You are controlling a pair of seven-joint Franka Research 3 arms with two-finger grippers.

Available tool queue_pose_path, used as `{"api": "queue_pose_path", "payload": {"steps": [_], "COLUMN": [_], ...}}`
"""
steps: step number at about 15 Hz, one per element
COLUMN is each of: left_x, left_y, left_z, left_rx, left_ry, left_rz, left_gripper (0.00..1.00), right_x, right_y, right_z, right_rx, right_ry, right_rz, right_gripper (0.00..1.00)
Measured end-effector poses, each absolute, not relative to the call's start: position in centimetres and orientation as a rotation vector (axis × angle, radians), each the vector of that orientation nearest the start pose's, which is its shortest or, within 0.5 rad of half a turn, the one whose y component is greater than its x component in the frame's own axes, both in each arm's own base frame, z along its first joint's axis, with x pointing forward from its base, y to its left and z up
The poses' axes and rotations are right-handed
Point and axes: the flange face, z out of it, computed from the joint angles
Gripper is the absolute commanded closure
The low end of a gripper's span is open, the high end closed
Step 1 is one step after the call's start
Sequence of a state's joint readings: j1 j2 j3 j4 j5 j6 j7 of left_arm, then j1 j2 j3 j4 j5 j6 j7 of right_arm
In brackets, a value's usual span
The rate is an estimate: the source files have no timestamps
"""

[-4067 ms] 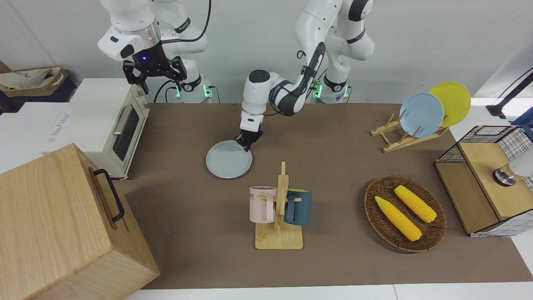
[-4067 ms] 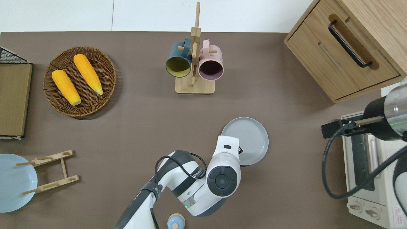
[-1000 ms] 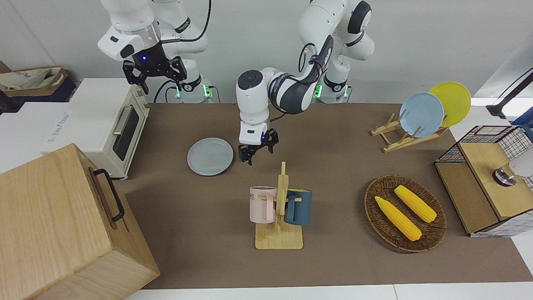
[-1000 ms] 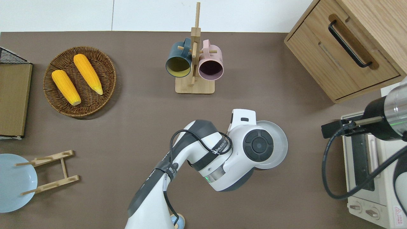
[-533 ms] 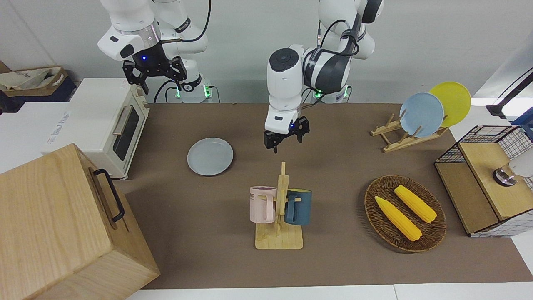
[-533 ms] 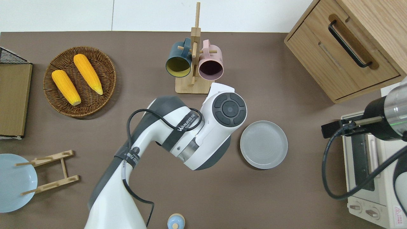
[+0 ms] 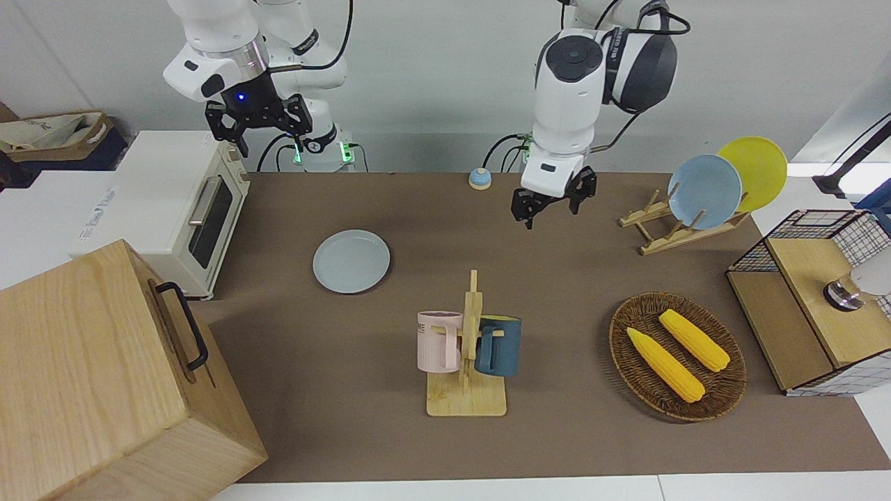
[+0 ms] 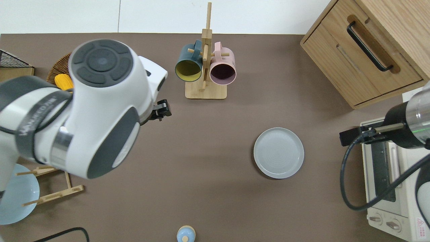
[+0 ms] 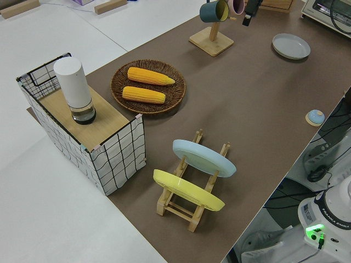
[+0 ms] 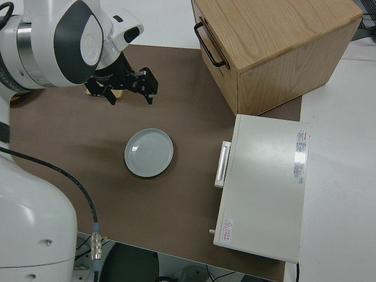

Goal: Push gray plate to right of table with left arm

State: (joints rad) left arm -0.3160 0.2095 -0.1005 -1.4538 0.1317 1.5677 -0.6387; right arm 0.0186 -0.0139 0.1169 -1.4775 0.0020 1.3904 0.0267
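The right arm is parked. The gray plate [image 7: 351, 261] lies flat on the table [image 7: 557, 431] toward the right arm's end, near the toaster oven [image 7: 188, 209] — nothing touches it. The left gripper [image 7: 551, 202] hangs in the air well apart from the plate, fingers spread open and empty — toward the plate rack [image 7: 672, 226].

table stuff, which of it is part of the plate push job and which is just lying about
Part of the job:
gray plate, flat on the table
left hand, open, raised off the plate

Just lying about:
mug rack with two mugs
basket with two corn cobs
plate rack with blue and yellow plates
toaster oven
wooden cabinet
wire crate
right arm, parked
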Motion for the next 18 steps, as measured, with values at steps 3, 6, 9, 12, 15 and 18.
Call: {"api": "queue_pose_path", "payload": {"steps": [3,6,9,12,15,18], "left_x": [57.0,57.1,57.0,56.5,56.1,56.0], "left_y": [-18.2,-14.0,-9.5,-5.9,-1.7,0.4], "left_z": [57.8,59.1,59.9,60.2,60.5,59.9], "left_rx": [-2.983,-2.992,-3.008,-3.021,-3.039,-3.046], "left_ry": [-0.239,-0.181,-0.133,-0.104,-0.077,-0.062], "left_rz": [0.08,0.095,0.113,0.134,0.148,0.153], "left_gripper": [0.01,0.01,0.01,0.01,0.01,0.01], "right_x": [52.6,52.6,52.6,52.6,52.6,52.6], "right_y": [7.3,7.3,7.3,7.3,7.3,7.3], "right_z": [66.0,66.0,66.0,66.0,66.0,66.0], "right_rx": [-3.14,-3.14,-3.14,-3.14,-3.14,-3.14], "right_ry": [-0.171,-0.171,-0.171,-0.171,-0.171,-0.171], "right_rz": [0.115,0.115,0.115,0.115,0.115,0.115], "right_gripper": [0.017,0.017,0.017,0.017,0.017,0.017]}}
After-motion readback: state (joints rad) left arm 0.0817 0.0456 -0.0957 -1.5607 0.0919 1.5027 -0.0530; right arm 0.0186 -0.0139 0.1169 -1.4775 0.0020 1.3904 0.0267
